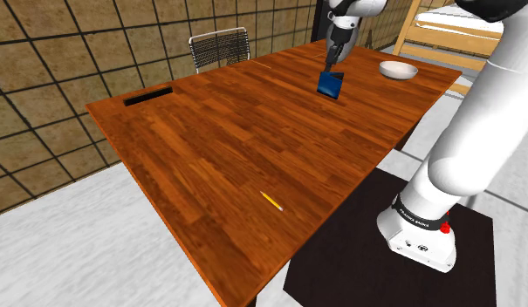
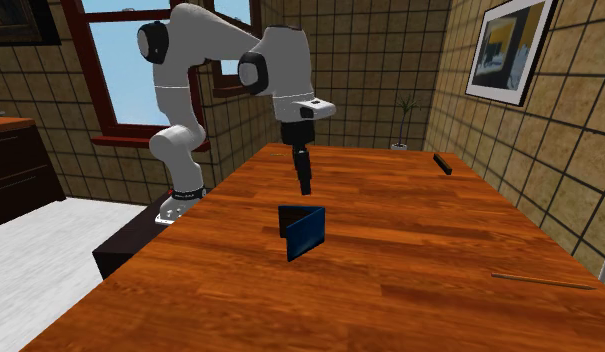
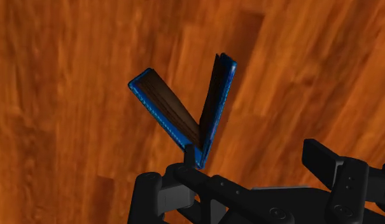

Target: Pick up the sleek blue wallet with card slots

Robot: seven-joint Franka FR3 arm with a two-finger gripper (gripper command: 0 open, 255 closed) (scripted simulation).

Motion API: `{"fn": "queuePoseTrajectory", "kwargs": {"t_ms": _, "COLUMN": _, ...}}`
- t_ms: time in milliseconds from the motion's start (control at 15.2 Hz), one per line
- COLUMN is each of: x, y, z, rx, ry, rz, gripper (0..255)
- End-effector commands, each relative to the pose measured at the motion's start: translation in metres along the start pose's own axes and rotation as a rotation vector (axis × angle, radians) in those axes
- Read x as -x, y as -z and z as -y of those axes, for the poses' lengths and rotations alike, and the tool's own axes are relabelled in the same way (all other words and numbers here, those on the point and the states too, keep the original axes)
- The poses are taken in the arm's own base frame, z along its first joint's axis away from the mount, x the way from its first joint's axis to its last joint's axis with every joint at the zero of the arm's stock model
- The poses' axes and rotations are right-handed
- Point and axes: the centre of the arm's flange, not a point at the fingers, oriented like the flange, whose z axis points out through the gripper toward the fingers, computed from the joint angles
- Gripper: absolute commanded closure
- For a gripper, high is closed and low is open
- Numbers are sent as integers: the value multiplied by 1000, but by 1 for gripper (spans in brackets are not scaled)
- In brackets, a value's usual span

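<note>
White bowl [image 1: 399,70] near blue wallet [image 1: 330,84]; pencil [image 1: 271,201] well apart.

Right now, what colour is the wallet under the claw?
The wallet is blue; best seen in the second exterior view.

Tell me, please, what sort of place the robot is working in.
Probably a home dining room: a wooden table with a chair beside it, a white bowl on it, and a framed picture on the tiled wall.

Brown tiled walls [image 1: 44,61], wooden table [image 1: 209,148]
</note>
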Motion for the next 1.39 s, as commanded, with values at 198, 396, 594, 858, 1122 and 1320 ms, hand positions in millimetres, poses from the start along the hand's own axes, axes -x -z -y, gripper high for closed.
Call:
{"fn": "queuePoseTrajectory", "kwargs": {"t_ms": 198, "x": -18, "y": -30, "z": -47, "rx": 6, "ry": 11, "rz": 14, "gripper": 0}}
{"fn": "queuePoseTrajectory", "kwargs": {"t_ms": 396, "x": -17, "y": -45, "z": -46, "rx": 6, "ry": 11, "rz": 14, "gripper": 0}}
{"fn": "queuePoseTrajectory", "kwargs": {"t_ms": 594, "x": -15, "y": -61, "z": -45, "rx": 6, "ry": 11, "rz": 14, "gripper": 0}}
{"fn": "queuePoseTrajectory", "kwargs": {"t_ms": 858, "x": -14, "y": -69, "z": -45, "rx": 6, "ry": 11, "rz": 14, "gripper": 255}}
{"fn": "queuePoseTrajectory", "kwargs": {"t_ms": 1122, "x": -14, "y": -70, "z": -45, "rx": 6, "ry": 11, "rz": 14, "gripper": 255}}
{"fn": "queuePoseTrajectory", "kwargs": {"t_ms": 1320, "x": -14, "y": -70, "z": -44, "rx": 6, "ry": 11, "rz": 14, "gripper": 255}}
